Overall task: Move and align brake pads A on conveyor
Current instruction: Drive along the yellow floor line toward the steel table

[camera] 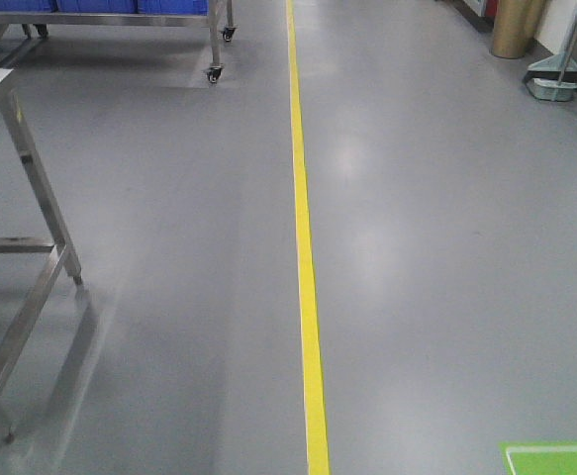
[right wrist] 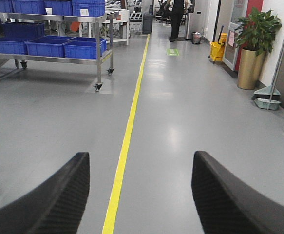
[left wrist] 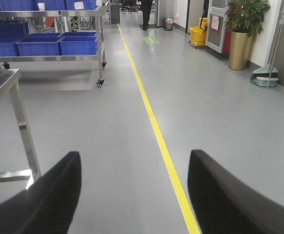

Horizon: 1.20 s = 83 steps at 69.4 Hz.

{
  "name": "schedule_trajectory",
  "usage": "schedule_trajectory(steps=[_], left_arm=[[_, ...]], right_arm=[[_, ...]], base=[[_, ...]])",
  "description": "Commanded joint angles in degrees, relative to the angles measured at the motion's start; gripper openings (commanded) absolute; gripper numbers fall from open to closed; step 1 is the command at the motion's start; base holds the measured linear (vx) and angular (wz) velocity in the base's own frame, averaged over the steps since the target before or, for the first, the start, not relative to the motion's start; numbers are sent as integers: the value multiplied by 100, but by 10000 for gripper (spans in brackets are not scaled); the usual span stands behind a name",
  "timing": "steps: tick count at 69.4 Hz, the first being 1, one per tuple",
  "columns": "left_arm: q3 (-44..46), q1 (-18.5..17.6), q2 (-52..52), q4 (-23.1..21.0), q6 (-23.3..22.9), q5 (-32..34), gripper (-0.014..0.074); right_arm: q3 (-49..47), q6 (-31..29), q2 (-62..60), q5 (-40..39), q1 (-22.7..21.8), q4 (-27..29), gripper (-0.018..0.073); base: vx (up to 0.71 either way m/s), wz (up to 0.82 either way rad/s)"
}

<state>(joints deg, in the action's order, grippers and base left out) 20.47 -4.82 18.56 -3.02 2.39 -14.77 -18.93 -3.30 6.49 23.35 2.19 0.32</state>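
Left wrist-mounted view shows the left fingers (left wrist: 39, 200) spread wide and empty over the grey floor (left wrist: 107, 126) beside a yellow line (left wrist: 157, 131) near a steel counter (left wrist: 0, 83), the right fingers (right wrist: 229, 200) released likewise, while where the brake pads A and conveyor lie cannot be told.

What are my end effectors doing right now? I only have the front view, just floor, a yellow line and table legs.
Observer: Both are open and empty, the left end effector and the right end effector, aimed down the aisle.
Operator: Anyone ahead?
Observer: Yes, a person in dark clothes, far down the aisle, right of the yellow line.
Operator: Any conveyor or brake pads?
Observer: Neither shows in any view; near the potted plant stands a yellow mop bucket.
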Motion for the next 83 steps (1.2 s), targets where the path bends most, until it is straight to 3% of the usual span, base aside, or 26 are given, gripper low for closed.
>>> schedule_trajectory(steps=[1, 83], left_arm=[[144, -33, 47, -58, 4, 423, 461], [144, -33, 47, -58, 4, 423, 461]], right_arm=[[-153, -49, 109, -437, -39, -32, 435], [-153, -49, 109, -437, -39, -32, 435]], base=[[70, 1], [67, 3]])
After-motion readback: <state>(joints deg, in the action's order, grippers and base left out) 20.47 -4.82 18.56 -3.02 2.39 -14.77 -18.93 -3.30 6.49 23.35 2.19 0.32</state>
